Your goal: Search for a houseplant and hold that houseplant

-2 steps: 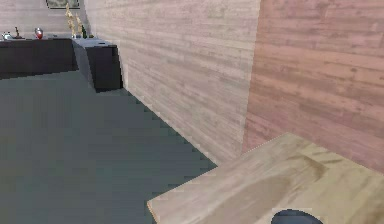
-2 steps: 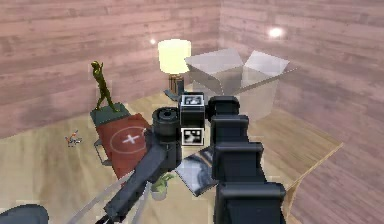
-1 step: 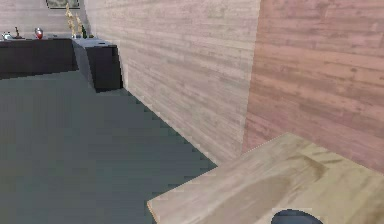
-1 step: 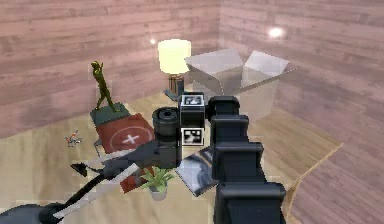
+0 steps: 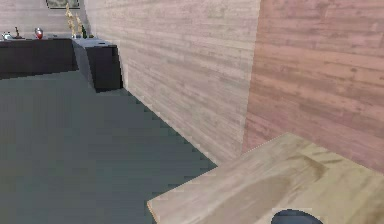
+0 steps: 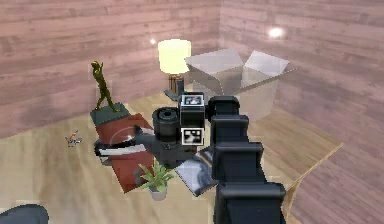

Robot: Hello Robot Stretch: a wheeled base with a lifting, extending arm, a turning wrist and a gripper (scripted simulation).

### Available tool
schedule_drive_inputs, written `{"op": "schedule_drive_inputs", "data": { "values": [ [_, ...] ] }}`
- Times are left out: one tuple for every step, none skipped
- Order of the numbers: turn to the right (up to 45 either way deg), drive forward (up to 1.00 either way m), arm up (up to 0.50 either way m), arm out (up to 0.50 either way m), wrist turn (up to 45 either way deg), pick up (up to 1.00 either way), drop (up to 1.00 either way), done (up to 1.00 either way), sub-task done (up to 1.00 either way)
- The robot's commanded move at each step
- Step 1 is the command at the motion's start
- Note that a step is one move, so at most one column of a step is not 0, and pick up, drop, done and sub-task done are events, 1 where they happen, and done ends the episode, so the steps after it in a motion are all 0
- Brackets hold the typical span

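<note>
Spotted houseplant (image 6: 157, 179) at near corner of red-brown flat thing (image 6: 128, 168). Seeing claw (image 6: 112, 148) around flat thing's middle, statuette (image 6: 102, 84) at far end. Can't tell claw width or whether holding anything.

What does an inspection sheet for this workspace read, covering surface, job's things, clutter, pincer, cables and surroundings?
Surface: pale wooden tabletop, crowded around the arm.
Job's things: small houseplant in a white pot, upright, near the arm.
Clutter: lit lamp, green statue, open cardboard box, red flat thing.
Pincer: at the red flat thing; cannot tell whether it holds anything.
Cables: nothing seen.
Surroundings: wood-panelled wall, dark floor, dark cabinet.
</note>
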Motion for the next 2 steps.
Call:
{"op": "schedule_drive_inputs", "data": {
  "values": [
    [0.0,0.0,0.0,0.0,15.0,0.0,0.0,0.0,0.0],
    [0.0,0.0,-0.3,0.0,0.0,0.0,0.0,0.0,0.0]
  ]
}}
